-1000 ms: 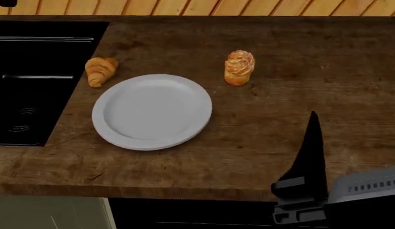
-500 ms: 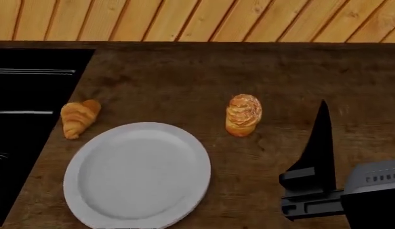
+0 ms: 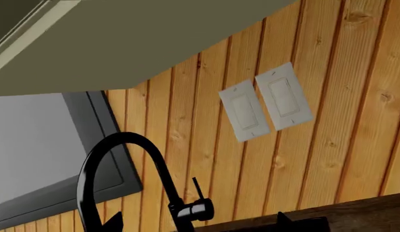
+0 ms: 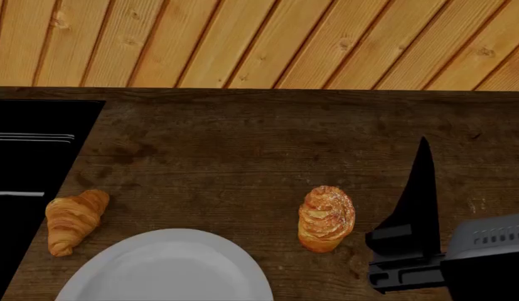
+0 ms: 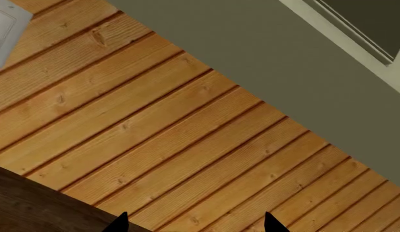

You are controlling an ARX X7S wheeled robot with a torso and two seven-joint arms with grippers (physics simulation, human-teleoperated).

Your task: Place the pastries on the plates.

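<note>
In the head view the curved croissant (image 4: 73, 221) lies on the wooden counter near the sink's edge. The oval puff pastry (image 4: 326, 218) lies to its right. A white plate (image 4: 171, 269) sits in front of and between them, cut off by the view's lower edge. My right gripper (image 4: 417, 207) hovers just right of the puff pastry, showing one tall black finger. In the right wrist view it (image 5: 195, 224) is open and empty, facing the plank wall. My left gripper (image 3: 198, 223) is open and empty, facing the faucet; it is outside the head view.
A black sink (image 4: 29, 157) is set into the counter (image 4: 242, 157) at the left. A black curved faucet (image 3: 116, 164) stands by it. The wooden plank wall (image 4: 259, 37) rises behind the counter, with two white switch plates (image 3: 264, 104) and a cabinet (image 3: 122, 38) above.
The head view has tilted up: pastries and plate have slid down the picture, the plate is now partly cut off, and more wall shows. The pastries have not moved on the counter.
</note>
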